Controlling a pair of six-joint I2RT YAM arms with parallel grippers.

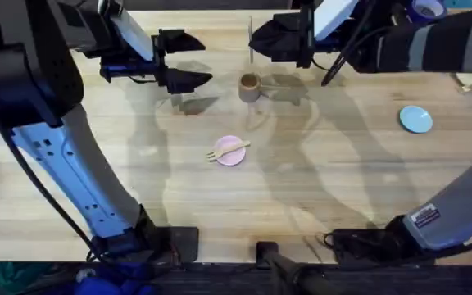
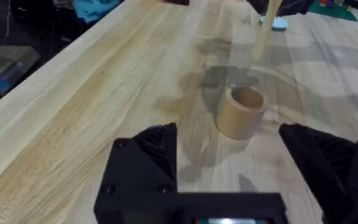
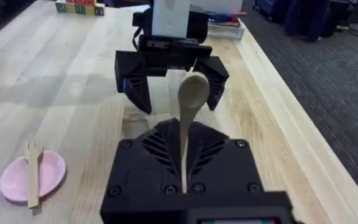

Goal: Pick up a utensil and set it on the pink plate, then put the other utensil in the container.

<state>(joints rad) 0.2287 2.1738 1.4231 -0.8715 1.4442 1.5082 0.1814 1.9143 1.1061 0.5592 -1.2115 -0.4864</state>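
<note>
Two utensils we log: pale wooden fork point(image 1: 227, 152) lying across the round pink plate point(image 1: 234, 157); pale wooden spoon point(image 3: 191, 106) clenched in the right end effector point(image 3: 185, 134). Left end effector point(image 2: 229, 152) released, near the brown cylindrical cup point(image 1: 249, 86) on the bench point(image 1: 318, 180).

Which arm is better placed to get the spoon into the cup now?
The right. Its gripper is already shut on the spoon, near the cup. The left gripper is open and holds nothing. The fork already lies on the pink plate.
</note>
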